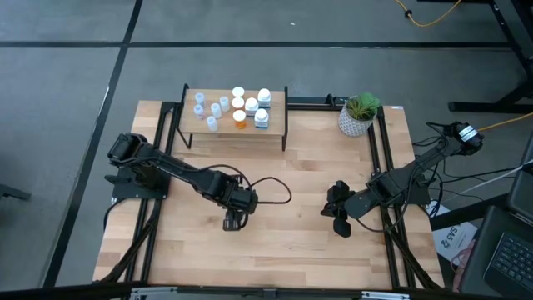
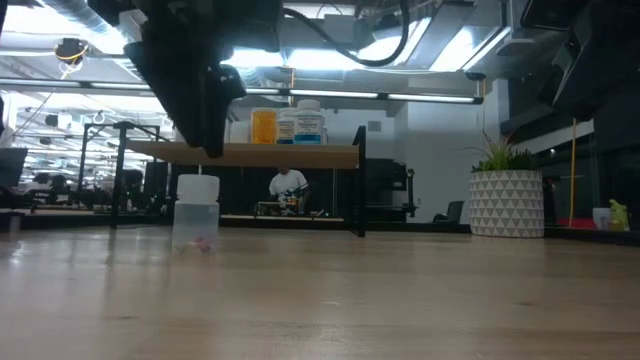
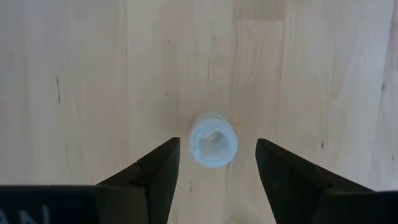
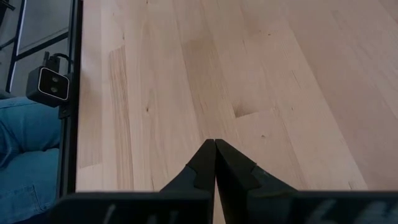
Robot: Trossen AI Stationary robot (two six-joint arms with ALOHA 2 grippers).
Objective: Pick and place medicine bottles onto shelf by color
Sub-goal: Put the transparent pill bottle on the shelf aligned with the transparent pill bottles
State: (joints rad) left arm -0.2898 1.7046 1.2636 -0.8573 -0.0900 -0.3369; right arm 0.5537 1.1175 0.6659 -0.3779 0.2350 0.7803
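The left tool (image 3: 216, 167) hangs open above a pale-blue vial (image 3: 213, 139) that stands upright on the desk (image 3: 93, 74), cap up, well in front of the shelf (image 1: 235, 125), untouched between the fingers. In the high view the tool hides the vial. The right tool (image 4: 214, 163), shut and empty, waits right of the vial.

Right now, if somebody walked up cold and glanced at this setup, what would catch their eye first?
Probably the left gripper hanging open over a single pale-blue vial that stands upright on the wooden table, its fingers on either side and not touching it. Next, the shelf at the table's back edge, crowded with bottles: pale-blue vials toward its left, orange and white ones toward its right. The right gripper waits shut over bare wood.
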